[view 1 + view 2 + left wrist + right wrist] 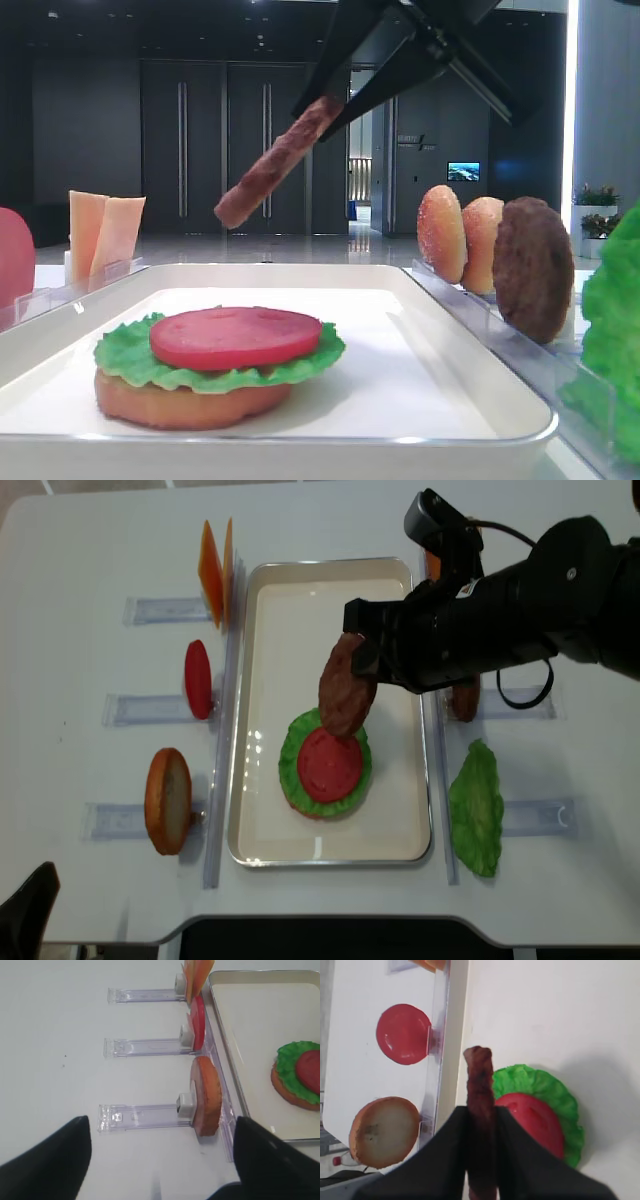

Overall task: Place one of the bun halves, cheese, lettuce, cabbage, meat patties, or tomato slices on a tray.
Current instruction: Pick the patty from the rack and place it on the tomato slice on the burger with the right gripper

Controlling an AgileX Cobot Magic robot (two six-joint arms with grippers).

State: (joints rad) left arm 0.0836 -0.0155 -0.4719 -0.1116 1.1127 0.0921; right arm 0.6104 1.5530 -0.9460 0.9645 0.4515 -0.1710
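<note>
While the white tray sits in the middle of the white worktop, it has a small stack in it: a bun half at the bottom, a frilly green lettuce leaf on that, and a red tomato slice on top.

On clear plastic racks along the left of the tray stand two cheese slices, another tomato slice and another bun half. On the right side lies a second lettuce leaf. Two sugary bun halves and a brown patty stand there too.

Up in the air, the right gripper is clamped tight on a meat patty. It hangs tilted on its edge over the tray, just above the tomato, not touching it.

The left gripper hangs low over the worktop near the racks, its dark fingers spread wide with nothing between them.
</note>
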